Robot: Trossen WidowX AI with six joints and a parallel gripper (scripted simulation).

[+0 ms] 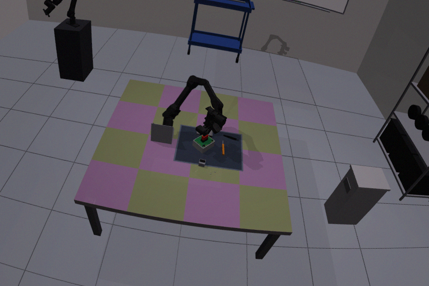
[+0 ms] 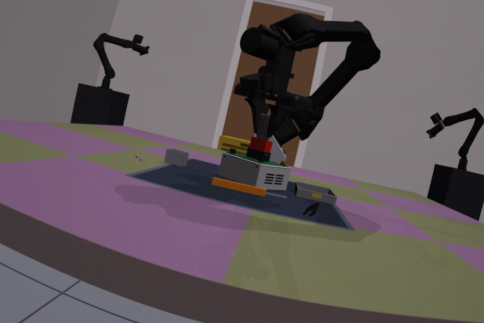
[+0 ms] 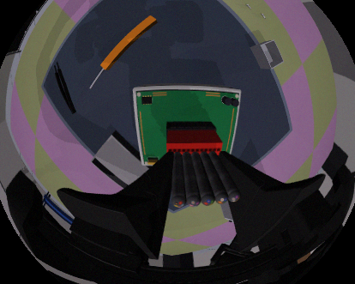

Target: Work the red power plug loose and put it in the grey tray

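Going left to right in the exterior view, here's what I'd worry about:

1. Small grey box (image 1: 202, 162) (image 2: 176, 158) (image 3: 273, 53): well apart from the work, so pretty low risk unless the arm takes a weird detour.

2. Orange screwdriver (image 1: 223, 148) (image 2: 238, 186) (image 3: 127, 42): lying near the board housing (image 1: 203, 148) (image 2: 238, 169) (image 3: 186, 87). If rocking drags the housing along, they could bump.

3. Red plug (image 1: 204, 137) (image 2: 260, 145) (image 3: 194, 141): sitting in the black socket (image 2: 257, 155) (image 3: 191, 125) on the circuit board (image 1: 199, 141) (image 2: 279, 164) (image 3: 155, 109). Yank straight up and I'd bet it stays jammed, or the whole housing lifts. Rock it too hard and it could pop free suddenly.

4. Claw (image 1: 205, 133) (image 2: 263, 133) (image 3: 195, 157): partway open, fingers on either side of the dark cables (image 2: 263, 124) (image 3: 206, 178), just above the plug. Too high imo, so side-to-side wiggling might make the pads push on the cables.

5. Grey tray (image 1: 210, 134) (image 2: 314, 193) (image 3: 120, 154): to the right of the housing. Carry too low and the plug clips the tray wall; let go early and it lands outside. Cables could also snag on the claw while backing off.

6. Black tweezers (image 1: 231, 137) (image 2: 311, 209) (image 3: 65, 89): near the tray, so a sloppy approach might knock them.
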